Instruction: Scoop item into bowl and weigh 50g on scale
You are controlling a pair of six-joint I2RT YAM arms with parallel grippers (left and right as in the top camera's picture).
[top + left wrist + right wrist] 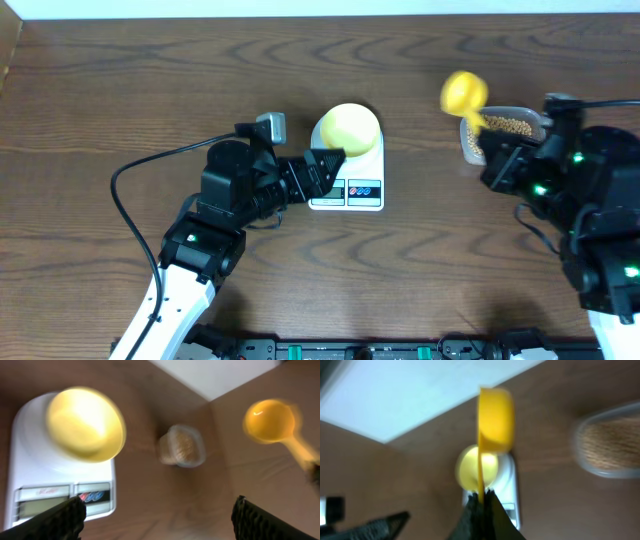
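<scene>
The pale-yellow bowl (350, 128) sits on the white scale (360, 190) at the table's middle; both also show in the left wrist view, bowl (85, 422) on scale (30, 425). My left gripper (325, 170) is open and empty, its fingers (157, 517) just left of the scale's front. My right gripper (497, 150) is shut on the handle of a bright yellow scoop (463, 92), held in the air left of the clear tub (505, 128) of tan beans (510, 125). In the right wrist view the scoop (495, 420) is on edge above my fingers (482, 497).
The table is dark wood. A black cable (150, 165) loops left of the left arm. A white wall edge runs along the table's far side. The tub (610, 440) lies right of the scoop in the right wrist view.
</scene>
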